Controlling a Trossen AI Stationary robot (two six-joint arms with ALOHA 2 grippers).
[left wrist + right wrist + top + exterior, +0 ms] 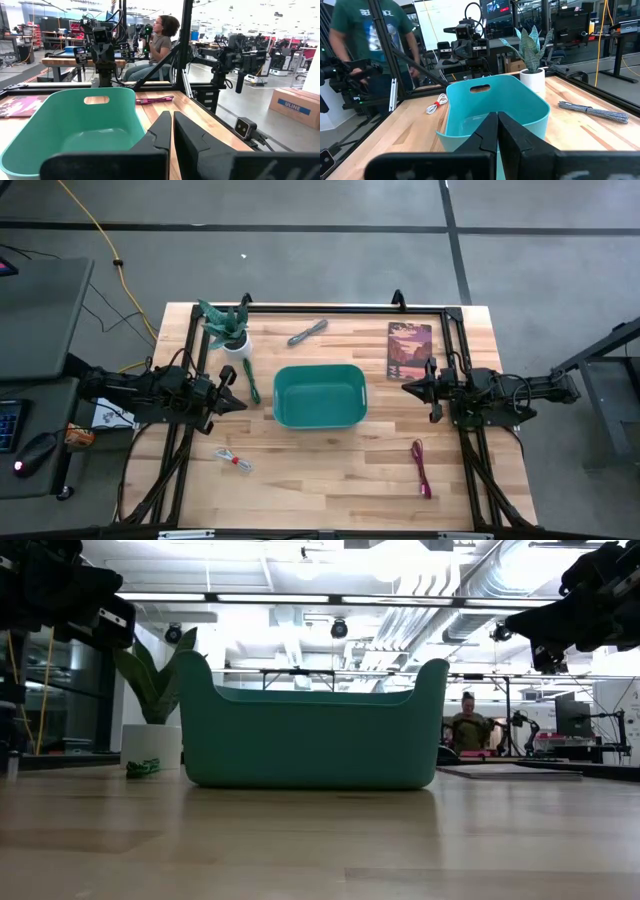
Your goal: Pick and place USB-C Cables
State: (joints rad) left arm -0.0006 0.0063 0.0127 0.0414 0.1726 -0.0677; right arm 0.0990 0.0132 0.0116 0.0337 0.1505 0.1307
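Teal bin (318, 395) sits mid-table, empty, as drop target. All 4 USB-C cables lie outside it: dark green cable (253, 383) just left of bin, grey cable (307, 332) behind, white cable w/ red band (233, 461) front-left, magenta cable (421, 468) front-right. Left gripper (240, 402) and right gripper (405, 388) flank bin, both closed, holding nothing.

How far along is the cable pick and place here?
Nothing looks done: the teal bin is empty. All four cables still lie on the table: green, grey, white, magenta. Nothing is in hand: the left gripper and right gripper flank the bin, jaws shut on nothing. All four picks remain.
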